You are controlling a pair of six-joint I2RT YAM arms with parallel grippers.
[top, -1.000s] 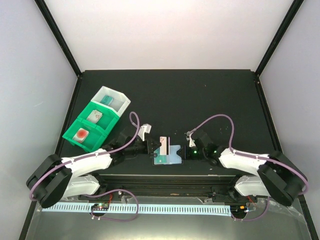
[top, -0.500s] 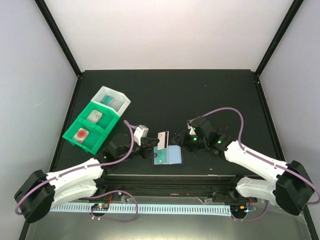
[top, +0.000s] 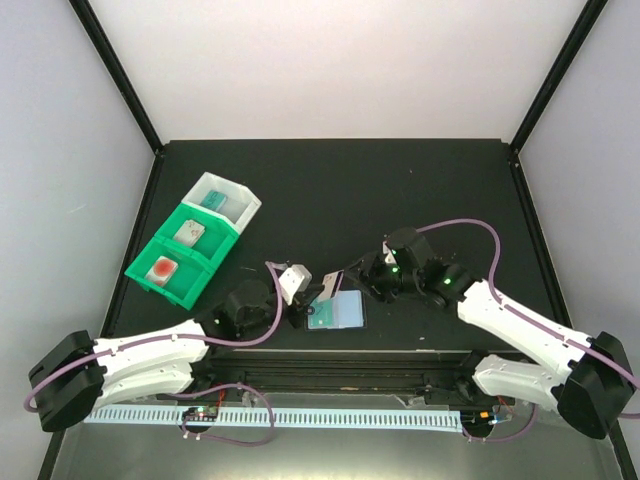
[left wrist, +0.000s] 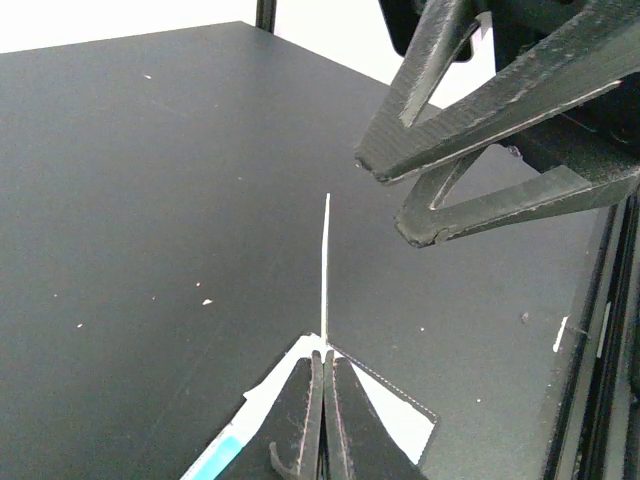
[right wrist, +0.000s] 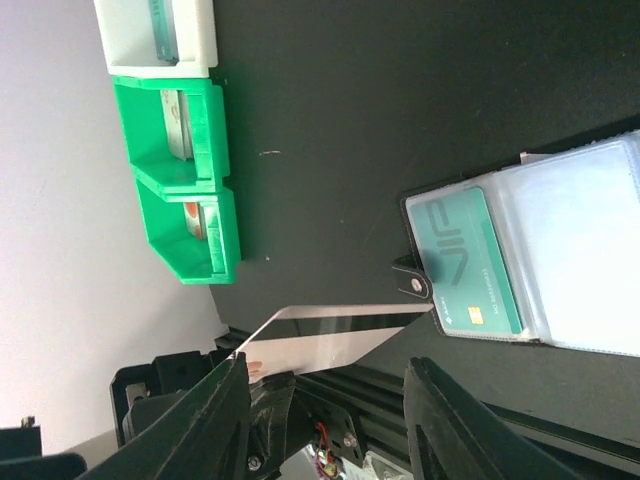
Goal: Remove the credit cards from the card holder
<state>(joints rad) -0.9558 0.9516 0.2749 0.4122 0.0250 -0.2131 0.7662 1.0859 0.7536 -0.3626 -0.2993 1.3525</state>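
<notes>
A black table (top: 420,200) fills the floor of a white-walled booth, and the card holder (top: 345,315) lies open and flat on it at the lower centre of the overhead view, just ahead of the two arm bases. A teal card (right wrist: 470,262) sits in its left clear pocket; the other pockets look pale and I cannot tell if they hold anything. A striped card (top: 328,284) is out of the holder, lifted just above its upper left corner and pinched at one edge by the left gripper (left wrist: 322,400), its jaws pressed together on it. The right gripper (right wrist: 335,415) hovers just beside the card's far end, jaws moderately apart, holding nothing and touching nothing. The step in hand looks like handing this card to the right gripper; next it likely goes toward the green bins (right wrist: 225,180) and white bin (right wrist: 200,40) at upper left, which already hold cards, then the teal card needs pulling
</notes>
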